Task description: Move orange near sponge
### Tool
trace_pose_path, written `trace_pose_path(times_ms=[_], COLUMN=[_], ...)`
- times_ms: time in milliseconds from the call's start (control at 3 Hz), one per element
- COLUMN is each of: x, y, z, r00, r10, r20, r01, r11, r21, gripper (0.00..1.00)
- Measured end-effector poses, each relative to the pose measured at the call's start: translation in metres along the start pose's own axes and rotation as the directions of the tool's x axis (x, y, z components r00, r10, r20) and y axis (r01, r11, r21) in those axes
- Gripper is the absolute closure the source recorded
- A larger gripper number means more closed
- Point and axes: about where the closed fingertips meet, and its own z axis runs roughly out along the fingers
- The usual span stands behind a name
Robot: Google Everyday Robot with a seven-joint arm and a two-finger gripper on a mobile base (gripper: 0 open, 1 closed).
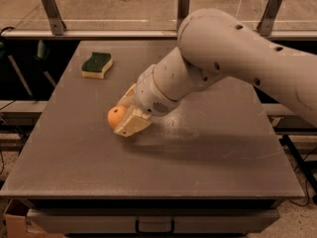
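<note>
Orange in grip, sponge sits far-left of it.

Left to right: I count one rectangular foam sponge (97,65), dark green top on a pale yellow base, at the far-left of the flat grey table (223,148). It's well apart from the one small round orange fruit (115,117) at left-centre. My cream two-finger gripper (124,117) is clamped on that orange, low over the tabletop. From the gripper the sponge lies toward the far edge, slightly left; I'd carry that way. One white arm (237,58) reaches in from the right.
</note>
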Motion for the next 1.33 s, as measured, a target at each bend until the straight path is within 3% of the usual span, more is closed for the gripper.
trace_pose_path(times_ms=[667, 1000, 1333], x=[0.012, 0.013, 0.007], y=[-0.095, -0.162, -0.2], z=[0.018, 0.034, 0.037], r00=[0.998, 0.996, 0.993], r10=[-0.056, -0.081, -0.097], r20=[0.022, 0.047, 0.063], r01=[0.053, 0.072, 0.084], r11=[0.9915, 0.9849, 0.9788], r21=[0.119, 0.157, 0.187], gripper=[1.0, 1.0, 1.0])
